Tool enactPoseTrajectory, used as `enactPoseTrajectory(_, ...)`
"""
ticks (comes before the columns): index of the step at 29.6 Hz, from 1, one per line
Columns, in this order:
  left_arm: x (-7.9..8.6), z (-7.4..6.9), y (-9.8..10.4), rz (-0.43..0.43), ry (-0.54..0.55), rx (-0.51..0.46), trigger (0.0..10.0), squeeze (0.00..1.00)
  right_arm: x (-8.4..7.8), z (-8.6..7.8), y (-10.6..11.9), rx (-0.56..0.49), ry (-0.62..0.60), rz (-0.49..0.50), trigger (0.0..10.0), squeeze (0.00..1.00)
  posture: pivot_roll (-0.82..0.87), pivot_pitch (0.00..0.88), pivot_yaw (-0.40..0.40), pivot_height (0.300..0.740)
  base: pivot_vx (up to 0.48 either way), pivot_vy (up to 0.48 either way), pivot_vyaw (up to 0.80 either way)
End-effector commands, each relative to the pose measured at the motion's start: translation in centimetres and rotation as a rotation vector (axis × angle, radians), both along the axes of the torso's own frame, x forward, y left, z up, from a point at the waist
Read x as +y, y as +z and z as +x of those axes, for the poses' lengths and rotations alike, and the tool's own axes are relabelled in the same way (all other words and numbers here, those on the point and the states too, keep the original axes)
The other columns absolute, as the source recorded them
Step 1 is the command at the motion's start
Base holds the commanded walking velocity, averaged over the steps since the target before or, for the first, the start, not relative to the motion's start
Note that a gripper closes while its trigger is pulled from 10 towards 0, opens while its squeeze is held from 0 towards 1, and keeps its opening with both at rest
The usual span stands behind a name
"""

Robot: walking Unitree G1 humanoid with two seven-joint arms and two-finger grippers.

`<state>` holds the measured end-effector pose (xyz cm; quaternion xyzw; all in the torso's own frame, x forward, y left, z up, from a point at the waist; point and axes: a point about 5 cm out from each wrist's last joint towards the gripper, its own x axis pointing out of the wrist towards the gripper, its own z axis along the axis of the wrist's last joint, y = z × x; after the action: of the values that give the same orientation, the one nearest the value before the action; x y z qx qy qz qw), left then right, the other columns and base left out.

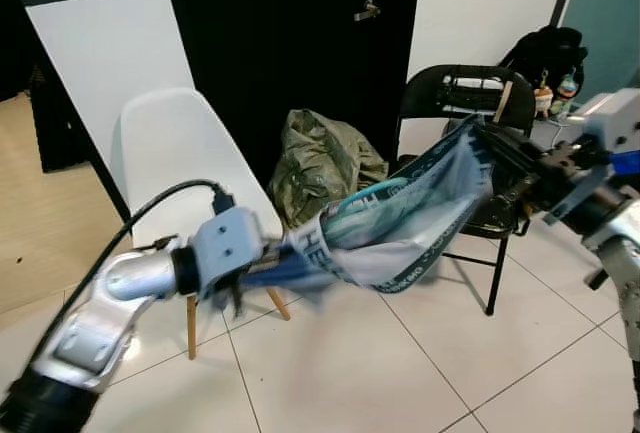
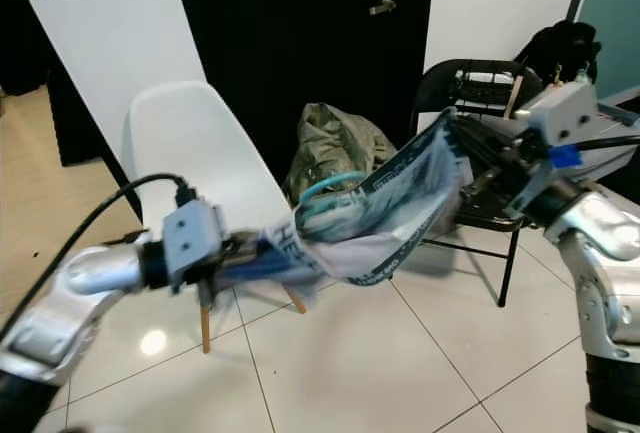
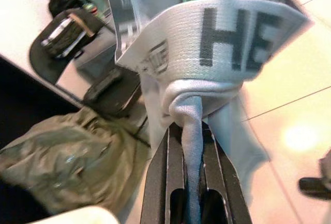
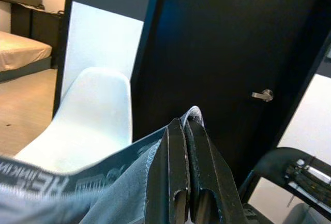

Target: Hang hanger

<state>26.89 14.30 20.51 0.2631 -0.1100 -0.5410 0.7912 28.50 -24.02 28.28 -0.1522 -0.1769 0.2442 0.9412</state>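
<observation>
Grey printed cloth [image 1: 400, 228] over a teal hanger [image 2: 330, 190] was held stretched in the air between both grippers. It was pinched by the left gripper [image 3: 192, 131] and right gripper [image 4: 185, 125], fingers clamped narrow, above the tiled floor [image 1: 420, 363] before a white chair [image 1: 175, 153] and black chair [image 1: 455, 98].

A grey garment [image 2: 385, 215] with a teal hanger [image 2: 328, 189] inside is stretched between the left tool [image 2: 262, 249] and the right tool [image 2: 462, 145], before a white chair [image 2: 190, 153].

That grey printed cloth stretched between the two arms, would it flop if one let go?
Probably: the cloth sags between the left end effector and right end effector, bunching where pinched. It looks light, and the teal hanger inside might slide out.
</observation>
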Motion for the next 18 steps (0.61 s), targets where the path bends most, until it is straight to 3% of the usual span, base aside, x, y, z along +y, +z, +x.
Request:
enactPoseTrajectory(1, 0.2, -0.6, -0.5, 0.045, -0.047, 0.053, 10.0, 0.0, 0.3, -0.1, -0.4, 0.022, 0.008, -0.001, 0.0, 0.0, -0.05, 0.0, 0.054, 0.74, 0.0, 0.0, 0.0)
enactPoseTrajectory(7, 0.3, -0.4, -1.2, 0.084, -0.051, 0.082, 10.0, 0.0, 1.7, -0.3, -0.8, 0.039, 0.068, 0.0, 0.0, 0.0, -0.06, 0.0, 0.058, 0.74, 0.0, 0.0, 0.0)
enactPoseTrajectory(9, 0.4, 0.0, -1.3, 0.099, -0.025, 0.073, 10.0, 0.0, 3.2, -0.5, -1.2, 0.052, 0.126, 0.012, 0.0, 0.0, -0.06, 0.0, 0.058, 0.74, 0.0, 0.0, 0.0)
enactPoseTrajectory(10, 0.4, 0.0, -1.3, 0.099, -0.025, 0.073, 10.0, 0.0, 3.2, -0.5, -1.2, 0.052, 0.126, 0.012, 0.0, 0.0, -0.06, 0.0, 0.058, 0.74, 0.0, 0.0, 0.0)
enactPoseTrajectory(13, 0.7, 1.4, -1.2, 0.113, 0.098, 0.051, 10.0, 0.0, 5.2, -0.9, -1.8, 0.071, 0.217, 0.016, 0.0, 0.0, -0.06, 0.0, 0.058, 0.74, 0.0, 0.0, 0.0)
enactPoseTrajectory(18, 1.4, 3.2, -0.9, 0.086, 0.273, 0.005, 10.0, 0.0, 5.8, -1.4, -1.9, 0.081, 0.264, 0.013, 0.0, 0.0, -0.06, 0.0, 0.058, 0.74, 0.0, 0.0, 0.0)
